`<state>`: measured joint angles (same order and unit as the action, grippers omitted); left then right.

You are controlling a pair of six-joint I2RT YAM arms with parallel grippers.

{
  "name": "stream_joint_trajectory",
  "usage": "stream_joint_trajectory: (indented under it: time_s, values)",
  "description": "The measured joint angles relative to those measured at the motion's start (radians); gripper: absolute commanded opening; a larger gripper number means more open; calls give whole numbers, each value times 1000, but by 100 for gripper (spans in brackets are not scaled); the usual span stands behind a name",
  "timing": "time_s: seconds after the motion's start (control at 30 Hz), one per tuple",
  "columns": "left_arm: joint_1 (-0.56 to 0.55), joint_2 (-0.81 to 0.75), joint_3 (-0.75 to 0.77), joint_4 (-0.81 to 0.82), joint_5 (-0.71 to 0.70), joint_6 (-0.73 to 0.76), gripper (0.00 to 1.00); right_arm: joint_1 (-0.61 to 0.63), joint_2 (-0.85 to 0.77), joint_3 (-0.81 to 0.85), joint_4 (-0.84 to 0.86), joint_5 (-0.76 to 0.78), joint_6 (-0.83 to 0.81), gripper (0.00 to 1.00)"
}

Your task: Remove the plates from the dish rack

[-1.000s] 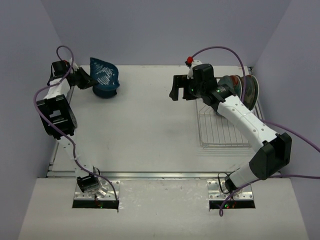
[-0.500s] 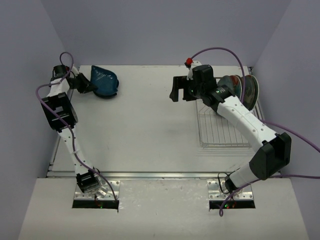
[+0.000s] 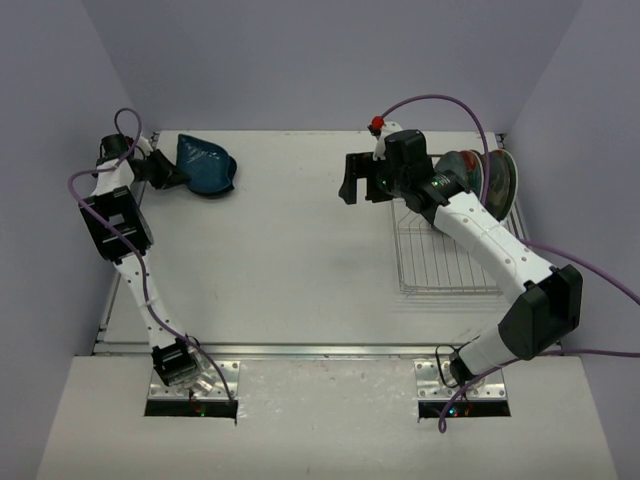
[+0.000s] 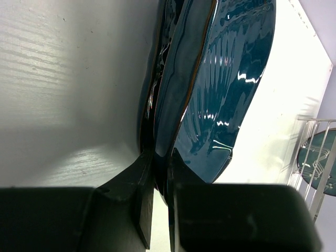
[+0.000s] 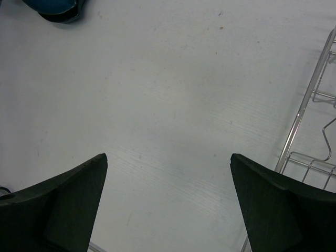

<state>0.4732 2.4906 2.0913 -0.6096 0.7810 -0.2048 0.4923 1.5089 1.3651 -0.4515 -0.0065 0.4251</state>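
Note:
My left gripper (image 3: 166, 171) is at the far left of the table, shut on the rim of a dark blue plate (image 3: 203, 160). The plate leans low over another dark plate (image 3: 218, 186) lying on the table. In the left wrist view the fingers (image 4: 147, 173) pinch the glossy teal plate (image 4: 226, 79) at its edge. My right gripper (image 3: 355, 178) is open and empty above the table, left of the dish rack (image 3: 445, 262). Its jaws stand wide apart in the right wrist view (image 5: 168, 157). Plates (image 3: 485, 180) stand upright at the rack's far end.
The rack's wire edge shows at the right of the right wrist view (image 5: 307, 105), and the blue plates at its top left (image 5: 55, 8). The left wrist view shows the rack (image 4: 315, 136) with a teal plate (image 4: 320, 163) far off. Purple walls close in the table.
My left gripper has moved left and tipped the blue plate down from nearly upright to low over the plate beneath. The right arm has not moved.

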Motion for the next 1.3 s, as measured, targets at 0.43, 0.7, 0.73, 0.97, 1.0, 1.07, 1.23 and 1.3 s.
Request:
stream_joint_trajectory:
  time_s: [0.43,0.7,0.73,0.97,1.0,1.07,1.23,1.3]
  values:
    - [0,7,40,-20,72,38,65,0,0,0,1,-3,-13,99]
    - [-1,-89,41,-28,-106,72,74,-6,-9,0,1,94,-52,99]
    - [-1,-125,33,-24,-157,79,75,-9,-14,0,1,122,-59,99]
    - [-57,-553,-204,129,-486,190,73,-64,-46,0,3,356,-163,90]
    - [-89,-644,-290,197,-544,219,73,-79,-46,0,1,388,-187,82]
    - [-171,-809,-452,289,-643,269,74,-114,-45,-1,2,448,-229,75]
    - [-472,-1129,-831,446,-799,375,74,-264,-27,-11,5,557,-321,67]
    - [-542,-1161,-902,475,-833,391,73,-323,-14,-16,5,582,-342,65]
